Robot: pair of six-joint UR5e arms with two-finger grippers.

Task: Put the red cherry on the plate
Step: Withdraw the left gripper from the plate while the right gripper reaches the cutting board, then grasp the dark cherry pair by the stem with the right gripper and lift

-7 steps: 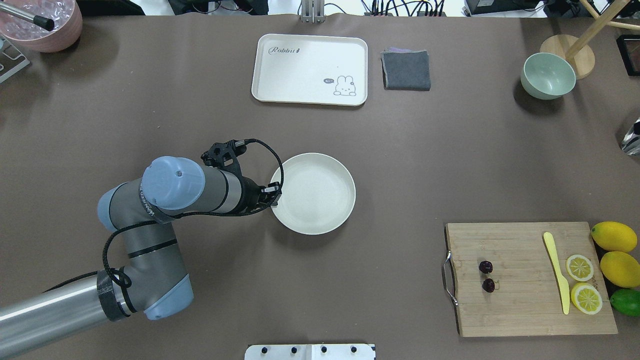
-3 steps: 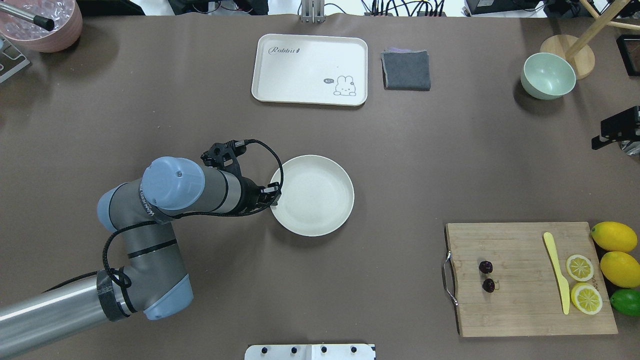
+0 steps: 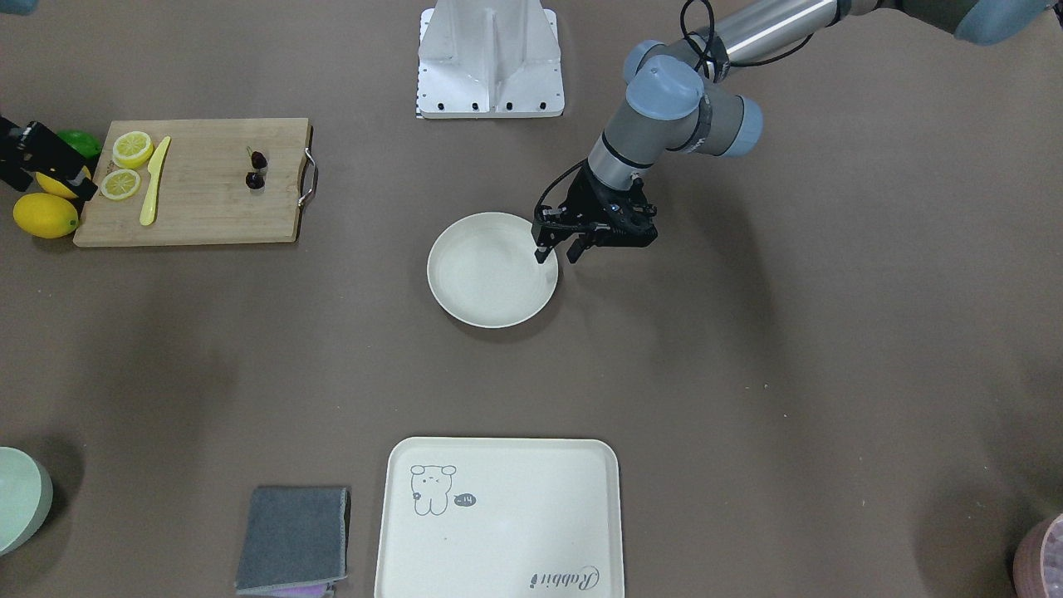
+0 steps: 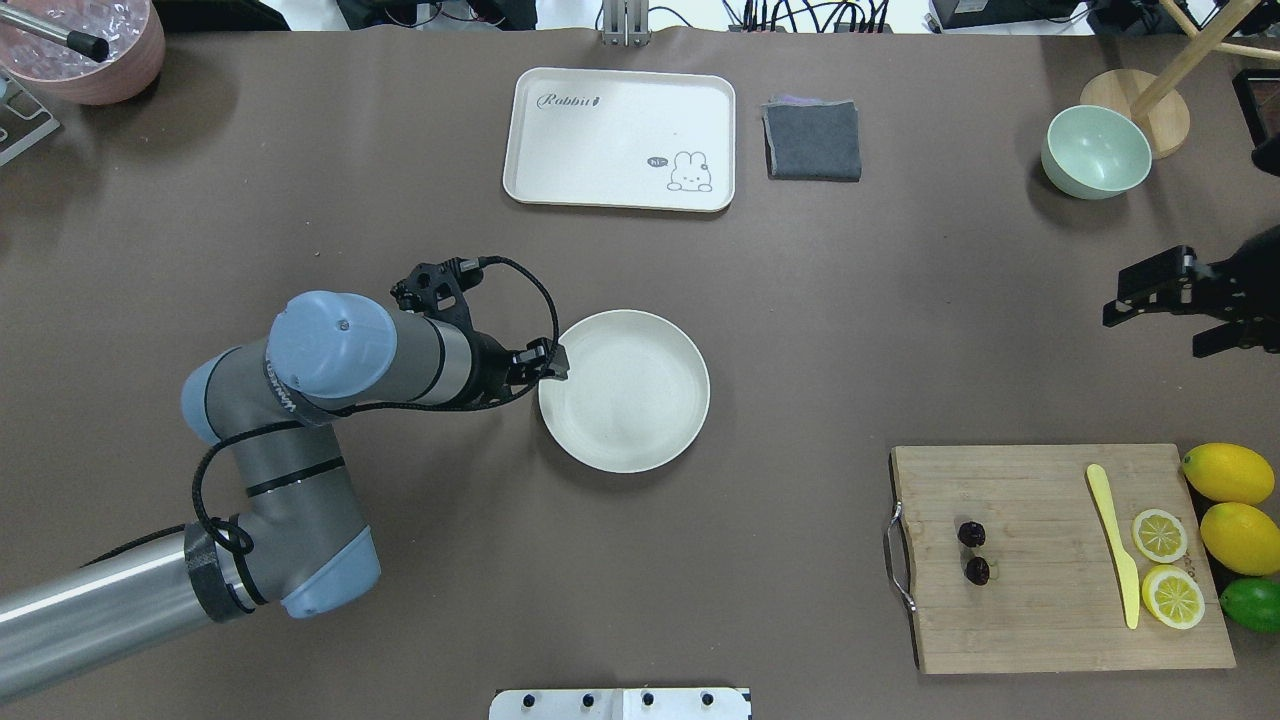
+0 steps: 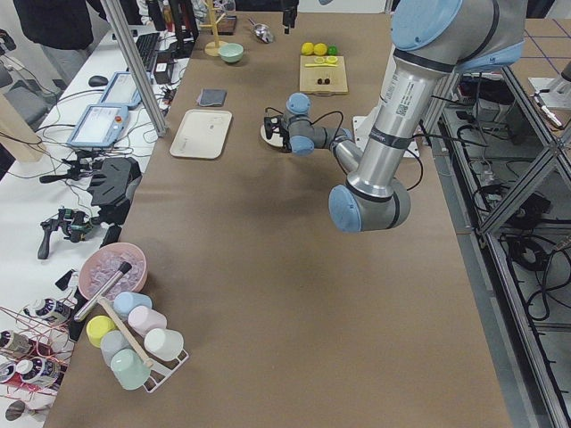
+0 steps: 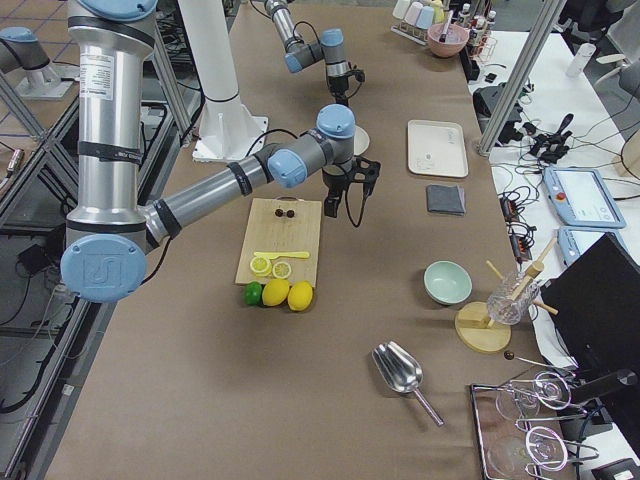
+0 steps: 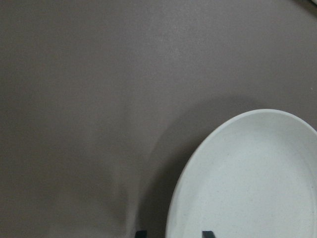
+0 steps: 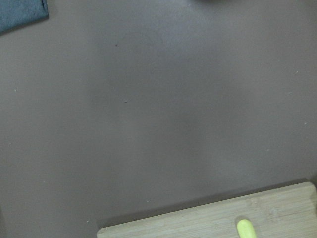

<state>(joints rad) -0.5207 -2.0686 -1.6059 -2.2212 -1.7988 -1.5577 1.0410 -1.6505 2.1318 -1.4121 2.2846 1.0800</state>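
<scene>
red cherry (image 4: 970,534), the tiny dark maroon pair on thin stems, lies on the rectangular bamboo cutting board (image 4: 1040,610), close to its metal handle (image 4: 897,560) and well apart from the round cream-white plate (image 4: 640,400) mid-desk; the plate is bare

right end effector (image 4: 1172,305) hangs over the brown desk (image 4: 800,300) beyond the board's far edge. Its fingers are spread as far as we can read, gripping nothing, nowhere near the fruit

left end effector (image 3: 556,252) is spread too, with one finger inside the plate rim and one outside; we can't tell if either touches it

our read: the step in hand is the approach to pick, and none of the transfer is done. Next we bring the right end effector over the cherry, line the fingers across the pair, then go low and close. The target is very small and round, so it's likely to roll or slip, and we need to stay off the handle. After that it's a long carry to the plate, and we'd want the left arm clear of the rim first
</scene>
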